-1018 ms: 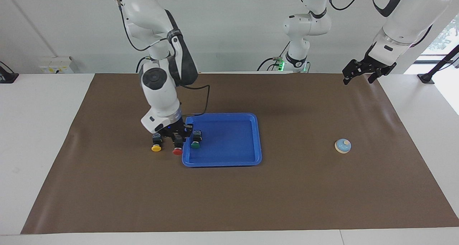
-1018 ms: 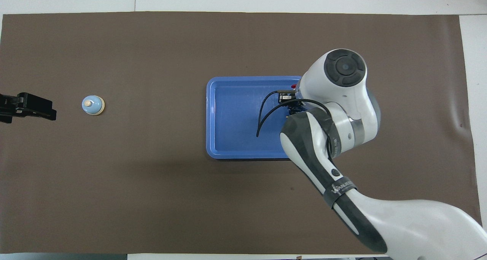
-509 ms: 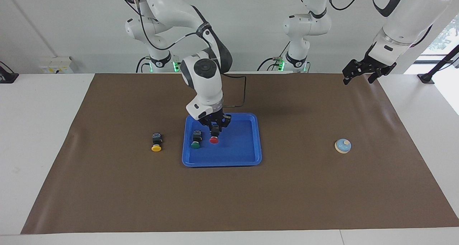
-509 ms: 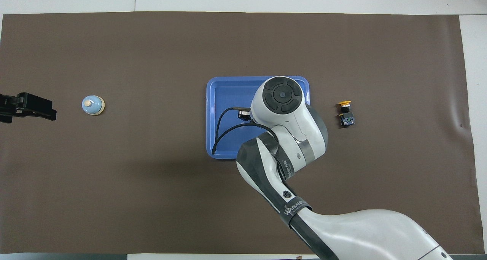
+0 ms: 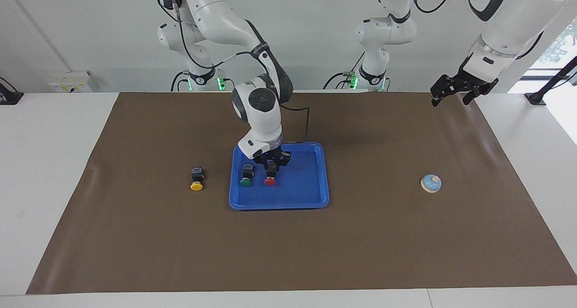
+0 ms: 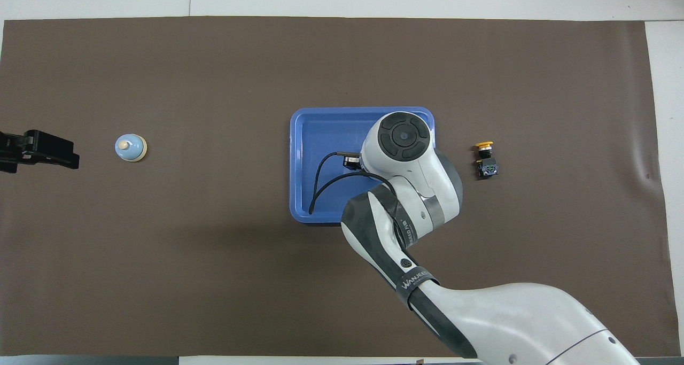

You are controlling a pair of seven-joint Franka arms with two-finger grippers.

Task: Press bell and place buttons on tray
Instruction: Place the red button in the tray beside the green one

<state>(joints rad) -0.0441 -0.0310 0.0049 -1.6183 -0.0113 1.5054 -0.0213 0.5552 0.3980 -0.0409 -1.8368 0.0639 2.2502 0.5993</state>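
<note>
White walls, brown mat (image 5: 360,236), right fingers (image 5: 271,163) gripping red button (image 5: 270,181) in tray (image 5: 306,199), left fingers (image 5: 453,93) open.

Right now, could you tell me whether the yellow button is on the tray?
No, the yellow button lies on the brown mat beside the tray, toward the right arm's end.

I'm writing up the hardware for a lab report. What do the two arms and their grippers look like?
Both arms are glossy white with dark grey-black joint sections and round black joint caps. The right arm carries a looping black cable and a black band with white lettering. Right gripper and left gripper are black, two-fingered.
</note>
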